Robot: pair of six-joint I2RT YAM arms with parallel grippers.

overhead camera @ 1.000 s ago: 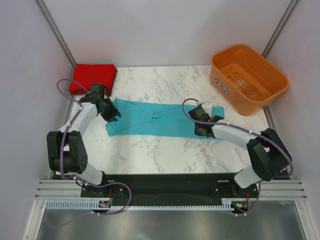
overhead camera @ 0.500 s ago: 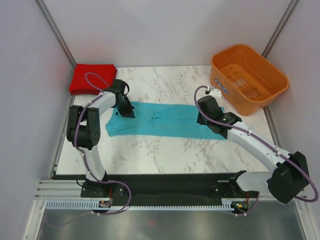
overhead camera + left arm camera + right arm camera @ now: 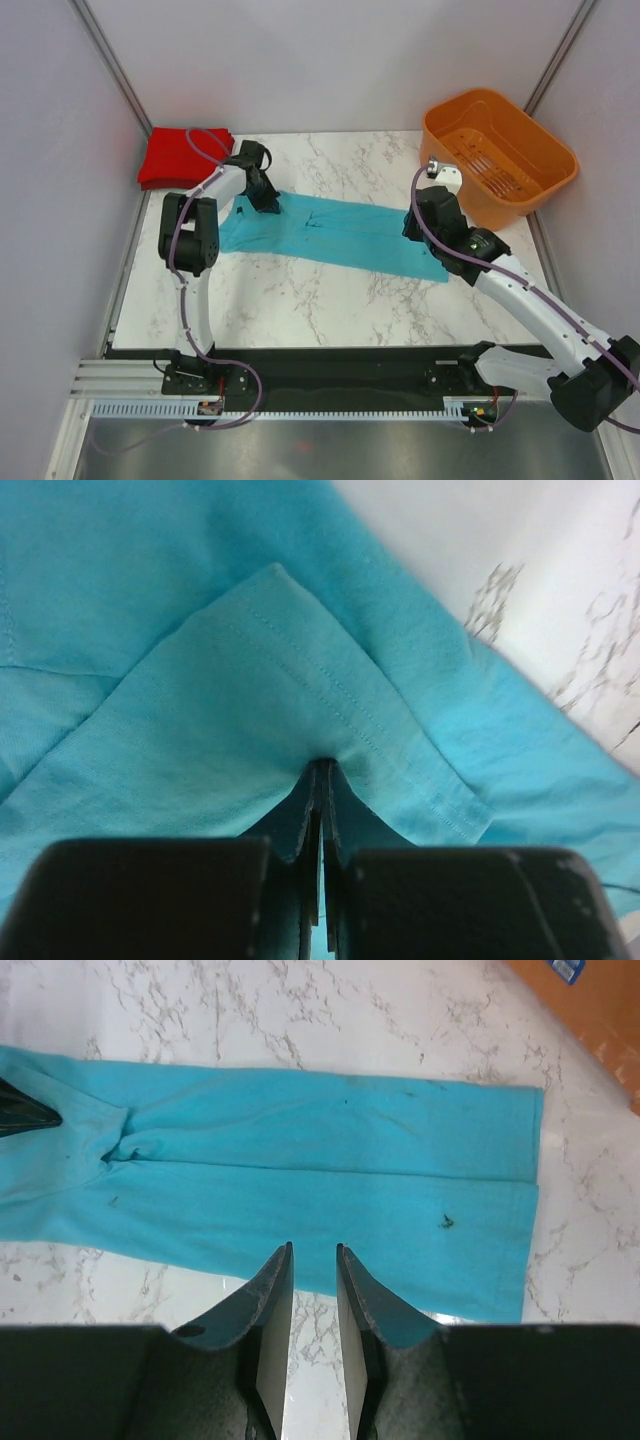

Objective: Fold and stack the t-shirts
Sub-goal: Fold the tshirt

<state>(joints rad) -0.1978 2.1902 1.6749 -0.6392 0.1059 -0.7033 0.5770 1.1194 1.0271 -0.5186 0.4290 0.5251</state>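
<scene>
The left arm has reached farther across the table [image 3: 300, 300] and the right gripper has risen since a second ago — the left gripper [image 3: 320, 768] pinches a fold of the teal-blue t-shirt [image 3: 340, 232] stretched flat mid-table, while the right gripper [image 3: 313, 1250] hovers above its other end, fingers slightly parted, empty.

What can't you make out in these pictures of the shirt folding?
- Left wrist view: the left gripper is buried in the teal t-shirt, so the pinched layers can't be counted.
- Top view: the right arm covers that shirt's right end; the red t-shirt layers are too small to count.
- Right wrist view: the orange basket is cut off by the corner.
</scene>
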